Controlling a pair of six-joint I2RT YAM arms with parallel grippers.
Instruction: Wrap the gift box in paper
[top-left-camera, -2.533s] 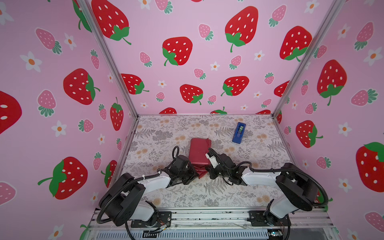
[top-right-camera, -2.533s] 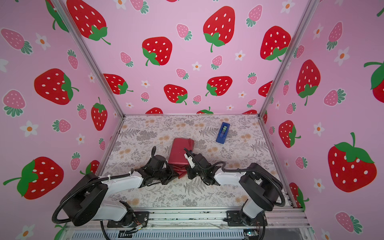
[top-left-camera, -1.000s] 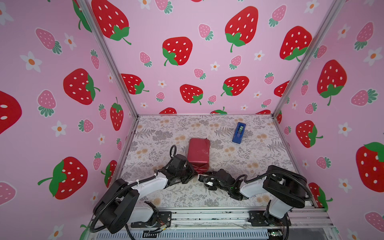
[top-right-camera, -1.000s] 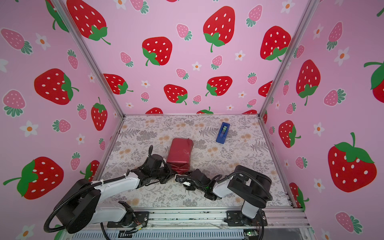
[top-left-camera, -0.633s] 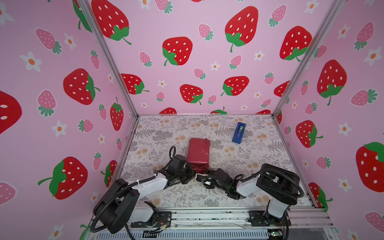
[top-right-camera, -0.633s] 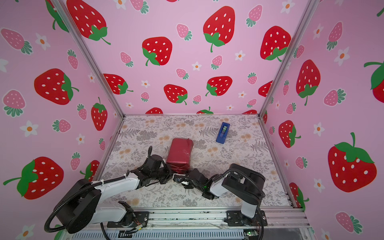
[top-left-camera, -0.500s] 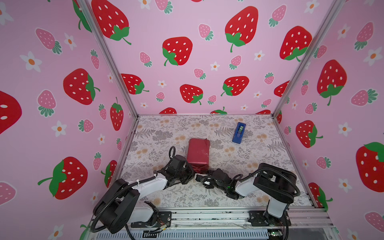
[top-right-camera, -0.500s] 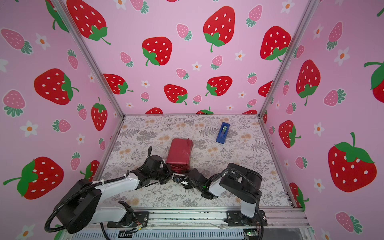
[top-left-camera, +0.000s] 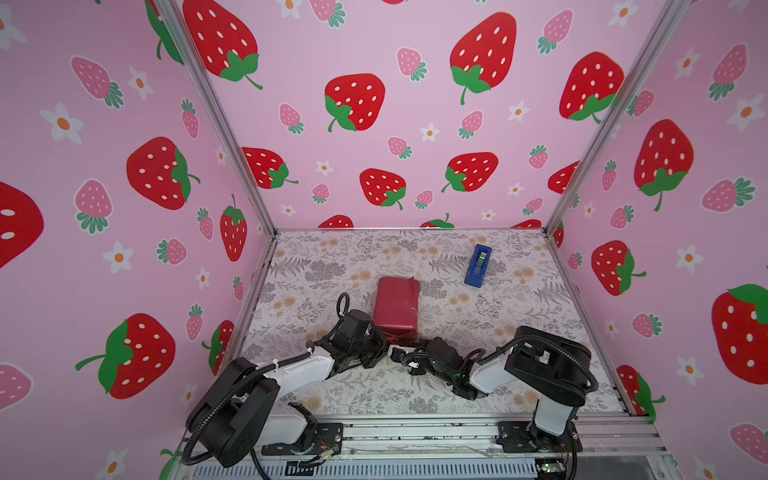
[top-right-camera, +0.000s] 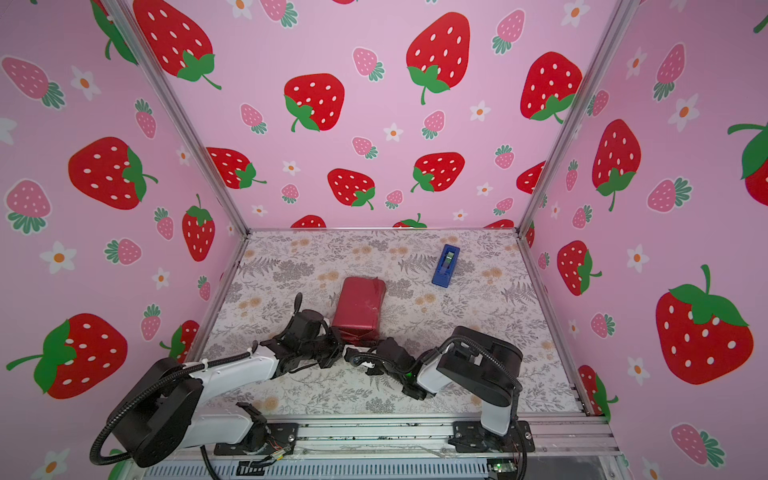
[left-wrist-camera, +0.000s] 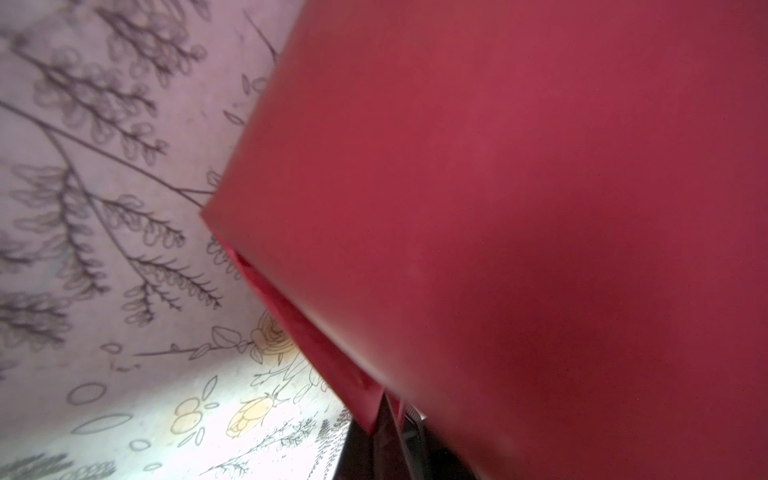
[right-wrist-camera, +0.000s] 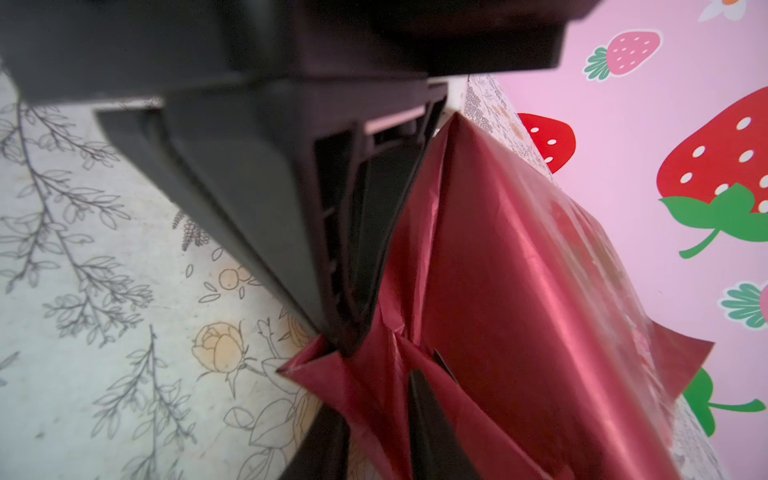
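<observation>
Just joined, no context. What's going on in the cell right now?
Two arms are wrapping a box. The paper already covers it, in the middle of the table. Both grippers work the loose flaps at its near end: the left gripper is shut on a paper corner, while the right gripper straddles a fold, grip unclear. The tape dispenser lies apart at the far right.

Paper (left-wrist-camera: 498, 208) fills most of the frame, close and blurred. A folded flap runs along its lower edge, with its tip pinched in the left claw (left-wrist-camera: 388, 440). Floral table (left-wrist-camera: 104, 249) alongside, part shaded.
</observation>
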